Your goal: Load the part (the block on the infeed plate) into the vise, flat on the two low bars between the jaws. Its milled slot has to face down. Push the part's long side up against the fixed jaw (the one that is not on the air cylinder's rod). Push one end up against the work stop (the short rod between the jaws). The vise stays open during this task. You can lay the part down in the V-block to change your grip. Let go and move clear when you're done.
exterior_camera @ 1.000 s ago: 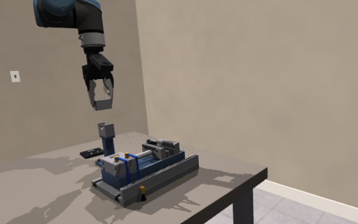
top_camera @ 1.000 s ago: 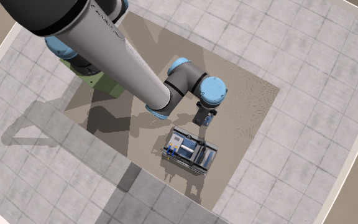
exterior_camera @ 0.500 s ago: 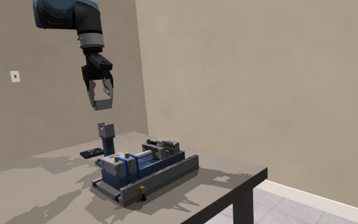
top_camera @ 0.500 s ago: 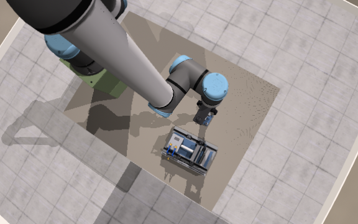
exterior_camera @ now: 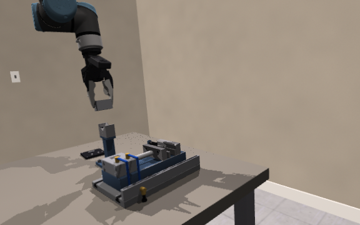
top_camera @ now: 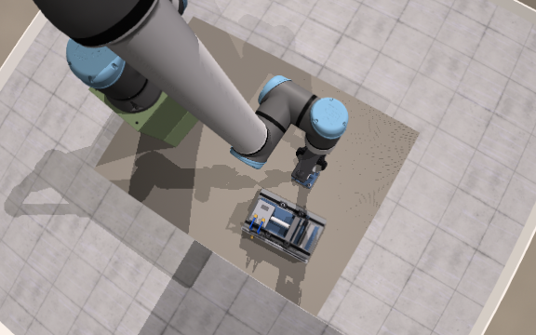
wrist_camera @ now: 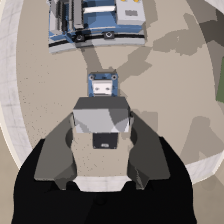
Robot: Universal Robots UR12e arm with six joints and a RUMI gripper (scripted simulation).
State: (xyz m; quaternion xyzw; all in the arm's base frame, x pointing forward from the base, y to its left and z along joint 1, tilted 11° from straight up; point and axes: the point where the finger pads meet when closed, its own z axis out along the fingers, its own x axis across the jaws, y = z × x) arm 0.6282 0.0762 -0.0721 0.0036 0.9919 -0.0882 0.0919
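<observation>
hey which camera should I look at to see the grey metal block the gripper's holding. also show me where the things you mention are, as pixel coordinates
The wrist view: the grey metal block [exterior_camera: 104, 105] [wrist_camera: 101, 117] appears largest there, spanning both fingertips [exterior_camera: 104, 104]. The exterior view shows it smaller, from the side, held in the air. In the top view I can't make it out beneath the gripper [top_camera: 306, 174].

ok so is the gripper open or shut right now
Shut on the part: the gripper's two fingers press against its opposite ends, above the V-block.

Plain beige walls [exterior_camera: 245, 78] above a pale tiled floor [top_camera: 435, 93] [exterior_camera: 280, 206] and shadow-streaked tan tabletop [top_camera: 361, 186] [exterior_camera: 36, 187].
</observation>
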